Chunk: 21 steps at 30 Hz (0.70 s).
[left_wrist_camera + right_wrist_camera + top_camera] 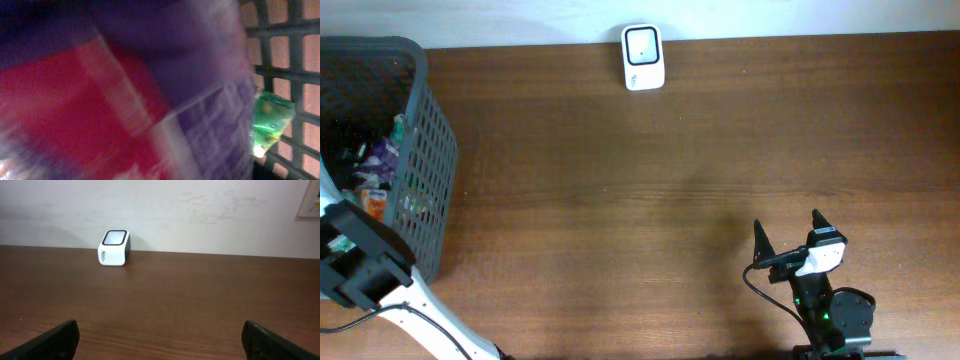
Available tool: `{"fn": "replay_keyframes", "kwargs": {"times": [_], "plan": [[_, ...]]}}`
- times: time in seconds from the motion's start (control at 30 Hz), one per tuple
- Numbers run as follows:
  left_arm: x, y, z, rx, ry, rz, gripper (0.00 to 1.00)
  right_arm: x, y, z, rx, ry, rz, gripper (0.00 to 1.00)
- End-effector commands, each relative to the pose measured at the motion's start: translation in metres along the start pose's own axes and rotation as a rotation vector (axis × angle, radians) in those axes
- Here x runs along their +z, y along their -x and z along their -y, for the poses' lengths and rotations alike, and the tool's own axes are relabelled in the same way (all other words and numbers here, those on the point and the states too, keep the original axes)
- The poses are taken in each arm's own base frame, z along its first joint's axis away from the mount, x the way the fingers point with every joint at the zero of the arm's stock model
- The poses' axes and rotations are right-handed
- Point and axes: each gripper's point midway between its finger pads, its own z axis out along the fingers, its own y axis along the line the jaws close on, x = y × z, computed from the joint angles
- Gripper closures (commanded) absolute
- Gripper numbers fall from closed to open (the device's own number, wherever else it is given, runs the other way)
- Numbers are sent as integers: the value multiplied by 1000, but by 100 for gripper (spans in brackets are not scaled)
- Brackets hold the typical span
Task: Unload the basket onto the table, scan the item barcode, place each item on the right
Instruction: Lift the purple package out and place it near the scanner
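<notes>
A red and purple packet (100, 100) pressed close to the left wrist camera is smeared into blur. No print can be read, and the left gripper's own fingers are hidden. Beyond it, a green wrapper (270, 120) is partly covered. Overhead, the basket (430, 150) runs off the left edge, its contents too small to name. The bottom edge clips the right arm, and the lettering on the scanner (114, 247) ahead of it is unreadable.

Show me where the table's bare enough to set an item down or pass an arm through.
Free: the wide stretch of table between the basket, the scanner and the right gripper; also the far edge right of the scanner. Crowded: inside the basket, full of packets, with the left arm at its near side.
</notes>
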Motion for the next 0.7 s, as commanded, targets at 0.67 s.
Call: {"fn": "replay_keyframes", "kwargs": {"times": [0.67], "plan": [[-358,-75,136,306,-934,185,93,0,-3,1,-5,0,-4,1]]}}
